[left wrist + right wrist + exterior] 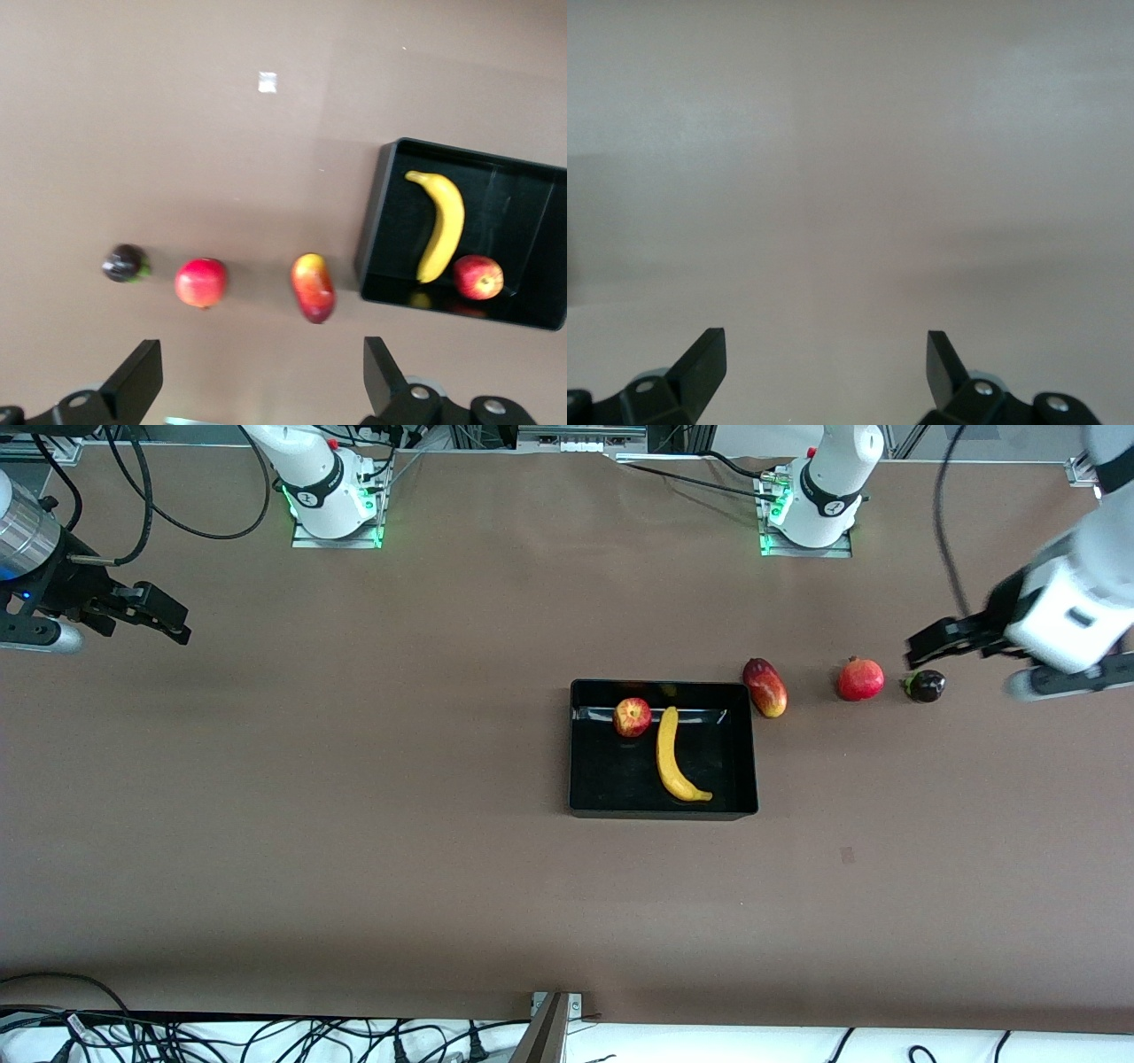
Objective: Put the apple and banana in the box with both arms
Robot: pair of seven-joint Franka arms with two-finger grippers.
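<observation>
The apple (633, 716) and banana (675, 756) both lie in the box (585, 797) mid-table, the banana's long axis running toward the front edge. My left gripper (930, 645) and right gripper (164, 615) hover empty over opposite table ends, jaws wide.

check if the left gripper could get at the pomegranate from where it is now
Probably yes: the left gripper is open, high above the table behind the pomegranate, and nothing covers it.
</observation>
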